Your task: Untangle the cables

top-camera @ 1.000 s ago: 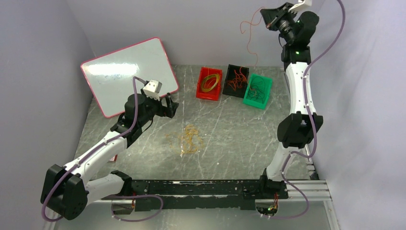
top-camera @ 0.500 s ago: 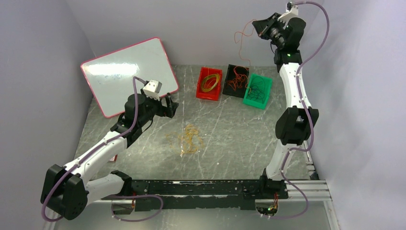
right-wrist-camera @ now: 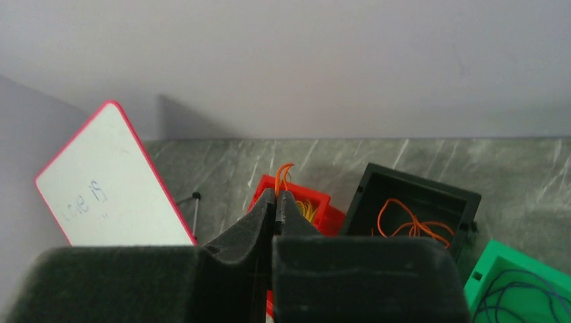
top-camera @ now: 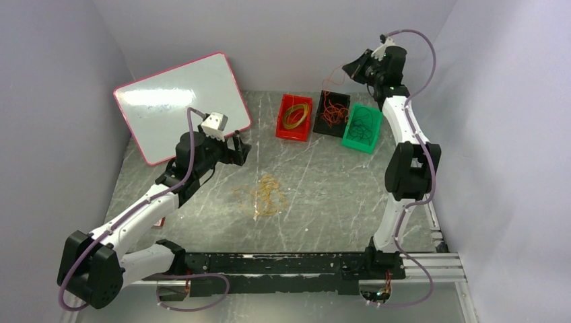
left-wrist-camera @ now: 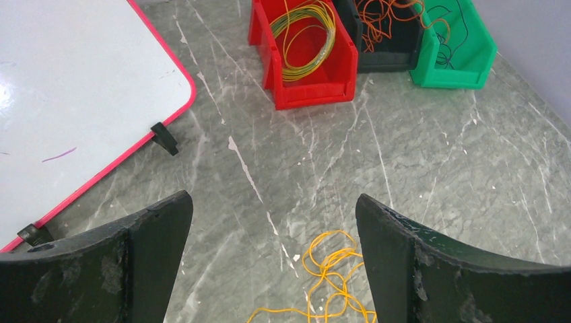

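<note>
A loose tangle of yellow cables (top-camera: 264,196) lies on the grey marble table, also low in the left wrist view (left-wrist-camera: 330,269). My left gripper (top-camera: 237,149) is open and empty, hovering behind the tangle and slightly to its left. My right gripper (top-camera: 351,70) is held high above the bins at the back and is shut on an orange-red cable (right-wrist-camera: 283,176) that hangs down (top-camera: 331,84) toward the black bin (top-camera: 332,113). The red bin (top-camera: 294,117) holds yellow cables, the black bin orange-red ones, the green bin (top-camera: 361,126) dark ones.
A white board with a pink rim (top-camera: 180,104) leans at the back left on small black feet (left-wrist-camera: 163,136). Grey walls close the table on three sides. The arms' black base rail (top-camera: 289,264) runs along the near edge.
My right arm has come down and toward the left with the orange-red cable, bringing it lower over the black bin. The left arm and the yellow tangle have not moved.
</note>
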Motion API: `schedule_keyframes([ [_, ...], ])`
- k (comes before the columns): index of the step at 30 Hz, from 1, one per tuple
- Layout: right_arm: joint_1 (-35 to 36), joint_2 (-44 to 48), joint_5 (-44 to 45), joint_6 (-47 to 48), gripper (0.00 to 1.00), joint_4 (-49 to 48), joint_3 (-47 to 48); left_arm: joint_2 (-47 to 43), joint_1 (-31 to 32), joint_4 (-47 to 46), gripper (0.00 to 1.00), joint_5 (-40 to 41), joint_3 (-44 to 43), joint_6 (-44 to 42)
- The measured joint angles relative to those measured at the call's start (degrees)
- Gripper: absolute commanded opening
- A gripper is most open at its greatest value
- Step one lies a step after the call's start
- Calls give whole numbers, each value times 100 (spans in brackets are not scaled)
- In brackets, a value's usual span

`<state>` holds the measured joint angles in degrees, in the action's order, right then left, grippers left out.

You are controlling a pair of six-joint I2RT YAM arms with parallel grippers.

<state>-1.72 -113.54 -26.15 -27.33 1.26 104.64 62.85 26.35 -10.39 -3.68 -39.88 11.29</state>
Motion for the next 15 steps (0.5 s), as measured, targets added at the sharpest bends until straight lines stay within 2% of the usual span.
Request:
schedule_keyframes([
  [6,223,-398,382,258,0,468,-98,0,0,0,95,0,0,0],
  [15,564,-824,1794,708,0,1390,-76,0,0,4,95,0,0,0],
])
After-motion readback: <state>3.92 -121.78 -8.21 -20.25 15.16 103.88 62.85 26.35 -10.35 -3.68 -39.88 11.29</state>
